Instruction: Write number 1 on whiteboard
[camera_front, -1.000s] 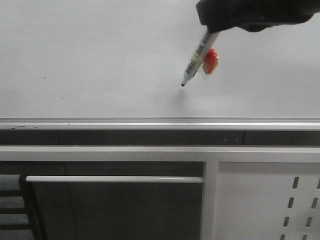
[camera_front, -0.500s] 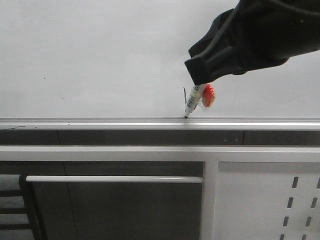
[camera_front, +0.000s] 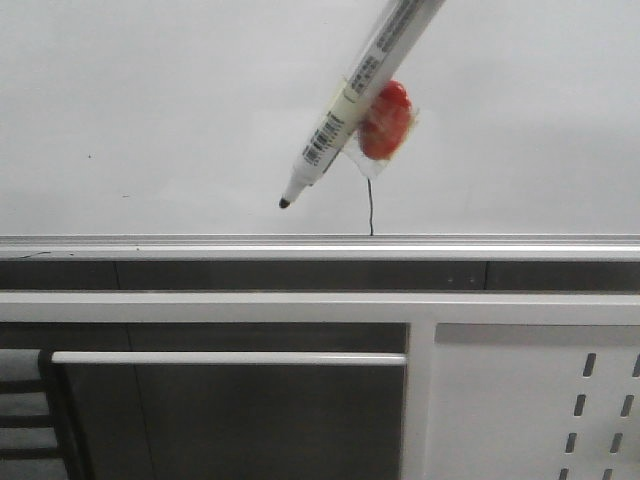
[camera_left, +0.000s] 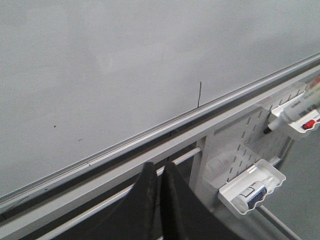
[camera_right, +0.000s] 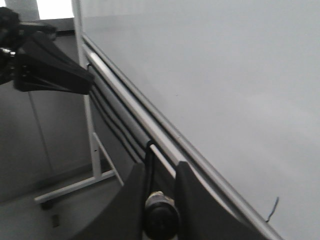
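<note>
The whiteboard (camera_front: 160, 110) fills the upper front view, with its silver rail (camera_front: 200, 246) along the lower edge. The number 1 (camera_front: 371, 208) is a short thin black stroke just above the rail. It also shows in the left wrist view (camera_left: 199, 95) and the right wrist view (camera_right: 271, 209). A white marker pen (camera_front: 345, 105) with a red blob (camera_front: 384, 120) taped on hangs in front of the board, its tip left of the stroke and off the surface. My right gripper (camera_right: 160, 169) is shut on the pen (camera_right: 161, 215). My left gripper (camera_left: 159, 165) is shut and empty, below the rail.
A white perforated panel (camera_front: 530, 400) sits below the board at the right. It carries two white trays (camera_left: 235, 192) (camera_left: 304, 131), each holding a marker. A grey bar (camera_front: 230, 357) runs under the rail. My left arm (camera_right: 45, 67) shows in the right wrist view.
The pen drew the stroke down to the rail, then came away from the board toward the camera, its tip now left of the stroke. My right gripper left the front view.
</note>
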